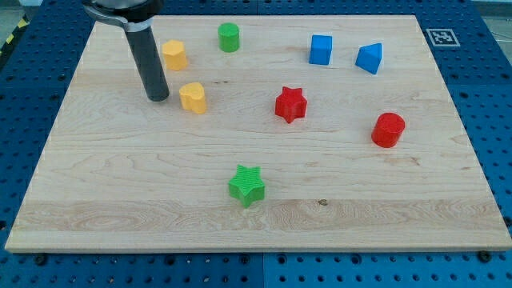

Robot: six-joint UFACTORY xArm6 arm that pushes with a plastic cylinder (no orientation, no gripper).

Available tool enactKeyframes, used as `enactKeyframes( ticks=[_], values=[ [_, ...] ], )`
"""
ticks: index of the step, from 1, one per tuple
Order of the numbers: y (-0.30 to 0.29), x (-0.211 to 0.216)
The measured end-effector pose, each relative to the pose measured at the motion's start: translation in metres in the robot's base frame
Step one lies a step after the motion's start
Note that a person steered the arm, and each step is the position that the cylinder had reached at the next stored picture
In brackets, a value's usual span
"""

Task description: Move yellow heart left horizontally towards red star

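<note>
The yellow heart [193, 97] lies on the wooden board in the upper left part. The red star [290, 104] lies to its right, near the board's middle, at about the same height in the view. My tip [158, 98] rests on the board just left of the yellow heart, with a small gap between them. The dark rod rises from the tip toward the view's top left.
A yellow hexagon block [174, 54] sits above the heart, close to the rod. A green cylinder [229, 37], a blue cube [321, 49] and a blue wedge [370, 58] line the top. A red cylinder [388, 130] is at right, a green star [247, 185] below centre.
</note>
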State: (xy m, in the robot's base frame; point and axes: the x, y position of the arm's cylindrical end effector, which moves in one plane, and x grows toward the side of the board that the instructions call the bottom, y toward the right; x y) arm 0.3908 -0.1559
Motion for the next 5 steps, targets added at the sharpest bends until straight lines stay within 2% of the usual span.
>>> enactKeyframes(
  ticks=[4, 5],
  values=[
    [0.029, 0.001],
    [0.059, 0.006]
  ],
)
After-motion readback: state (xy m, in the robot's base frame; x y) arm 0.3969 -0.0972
